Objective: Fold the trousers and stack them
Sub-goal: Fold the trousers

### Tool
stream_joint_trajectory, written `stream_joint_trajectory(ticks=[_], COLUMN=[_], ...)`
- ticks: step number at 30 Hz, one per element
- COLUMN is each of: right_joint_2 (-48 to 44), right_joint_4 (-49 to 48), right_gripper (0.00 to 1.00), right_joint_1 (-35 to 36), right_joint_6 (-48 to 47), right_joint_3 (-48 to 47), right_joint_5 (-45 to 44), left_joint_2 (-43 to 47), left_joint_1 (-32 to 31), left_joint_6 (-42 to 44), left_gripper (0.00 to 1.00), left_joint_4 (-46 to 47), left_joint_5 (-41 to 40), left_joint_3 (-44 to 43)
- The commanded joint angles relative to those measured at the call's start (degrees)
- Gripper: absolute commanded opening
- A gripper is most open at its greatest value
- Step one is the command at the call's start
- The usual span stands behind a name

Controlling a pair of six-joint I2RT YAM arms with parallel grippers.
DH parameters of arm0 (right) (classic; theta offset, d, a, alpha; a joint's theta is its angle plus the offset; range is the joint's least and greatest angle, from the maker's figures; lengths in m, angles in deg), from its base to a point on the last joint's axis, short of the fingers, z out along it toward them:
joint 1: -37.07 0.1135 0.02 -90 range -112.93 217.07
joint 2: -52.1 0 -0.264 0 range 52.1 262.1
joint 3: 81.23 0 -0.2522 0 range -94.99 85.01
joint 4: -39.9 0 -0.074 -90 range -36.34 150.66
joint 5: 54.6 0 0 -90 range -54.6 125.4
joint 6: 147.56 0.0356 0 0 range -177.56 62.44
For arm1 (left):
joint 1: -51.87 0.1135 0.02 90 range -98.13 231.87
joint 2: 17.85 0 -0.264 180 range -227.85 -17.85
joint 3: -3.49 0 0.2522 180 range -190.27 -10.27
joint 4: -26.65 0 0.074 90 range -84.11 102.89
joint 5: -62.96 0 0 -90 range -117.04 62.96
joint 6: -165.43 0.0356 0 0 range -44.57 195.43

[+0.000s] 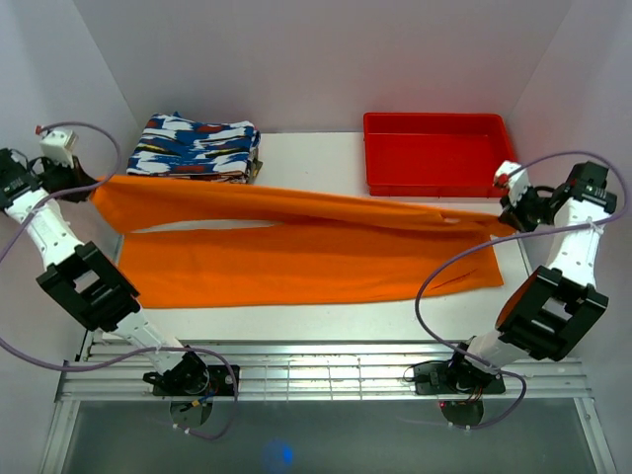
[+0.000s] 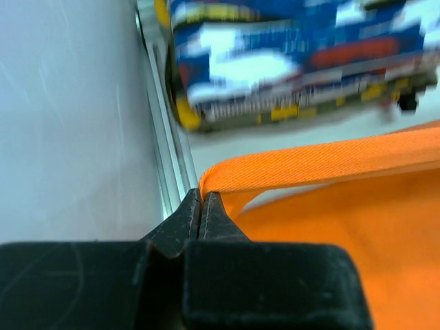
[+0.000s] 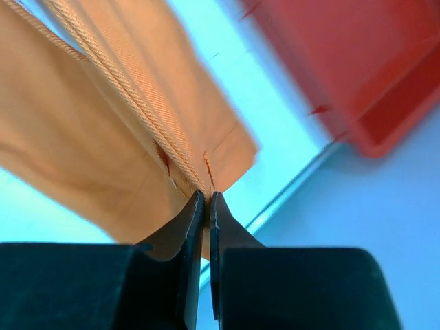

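The bright-orange trousers (image 1: 296, 252) lie lengthwise across the table, stretched from left to right. My left gripper (image 1: 91, 190) is shut on their far left corner and holds that edge (image 2: 309, 165) taut above the table. My right gripper (image 1: 506, 219) is shut on the right end, pinching a stitched seam (image 3: 148, 117) between its fingertips. The upper leg is lifted in a raised band between the two grippers, over the lower leg that lies flat.
A stack of blue, white and red patterned folded clothes (image 1: 197, 146) sits at the back left, also in the left wrist view (image 2: 289, 62). A red plastic tray (image 1: 439, 153) stands at the back right, also in the right wrist view (image 3: 364, 69). White walls close both sides.
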Motion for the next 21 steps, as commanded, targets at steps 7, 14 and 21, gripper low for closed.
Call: stream_joint_trajectory(ticks=[7,14,21], right_joint_2=[-7.35,-3.13,-0.49], right_joint_4=[-8.37,-8.91,-6.71], right_gripper=[0.08,0.08,0.08], right_joint_1=[-6.50,-6.58,-6.58], right_joint_6=[-20.32,-17.69,-15.66], right_joint_3=[27.27,27.21,23.17], right_joint_5=[-23.53,-26.35,-25.74], left_joint_2=[12.41,7.06,5.30], left_joint_1=[15.23,16.30,15.33], left_joint_6=[36.46,35.34,29.02], left_gripper=[0.00,0.00,0.00], left_joint_4=[-0.03,2.34,-4.40], left_joint_5=[-19.46,-26.88,-18.55], left_joint_3=[36.71,42.37,29.55])
